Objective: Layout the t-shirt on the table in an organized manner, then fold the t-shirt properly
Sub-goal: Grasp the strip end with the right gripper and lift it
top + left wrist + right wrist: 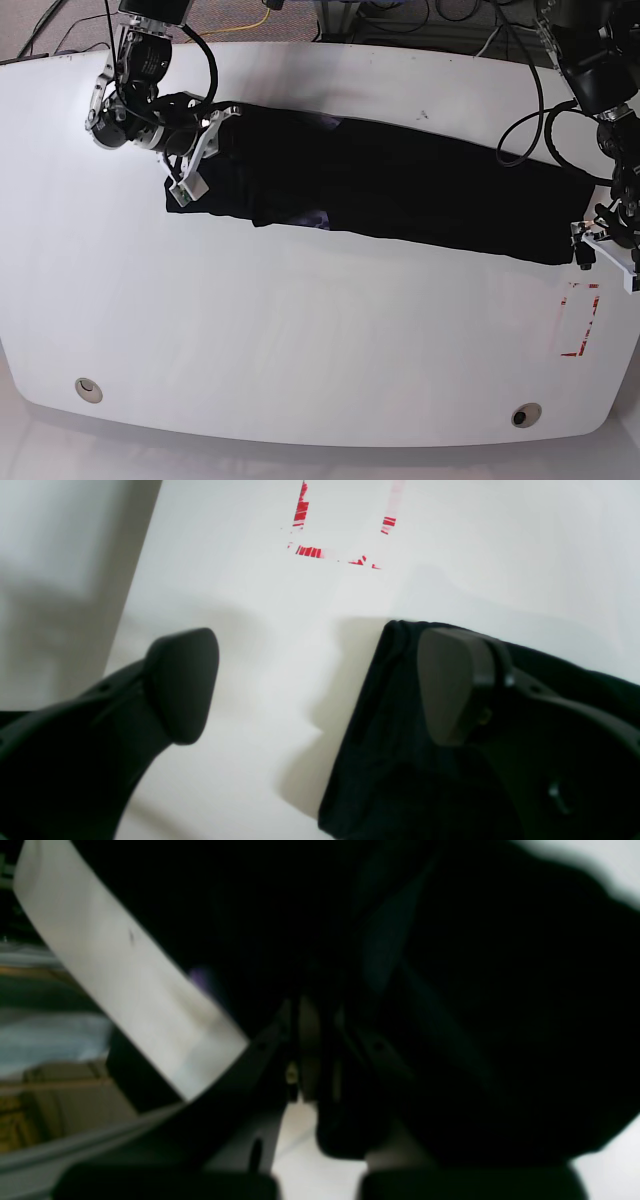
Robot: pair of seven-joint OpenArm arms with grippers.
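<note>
Left wrist view: left gripper [320, 690] spread wide, nothing between the pads. One finger low on the left over bare table [250, 605], the other on the right against the dark edge of the t-shirt [380, 740]; contact with the cloth not certain. Red outline mark [320, 552] near the top centre.

Right wrist view: mostly black and blurred. Right gripper [305, 1055] pressed together at frame centre, buried in shirt cloth, apparently pinching it. Pale strip of tabletop running diagonally at upper left, a hint of purple just beside the cloth.

Base view: shirt stretched as a long, narrow dark band across the upper half of the frame, from the right gripper at upper left to the left gripper at the right edge. Looks lengthwise doubled and pulled straight, so layout and a first fold probably done. Left to do, by judgement: release the ends, fold the band crosswise into a compact packet, smooth the wrinkles.
</note>
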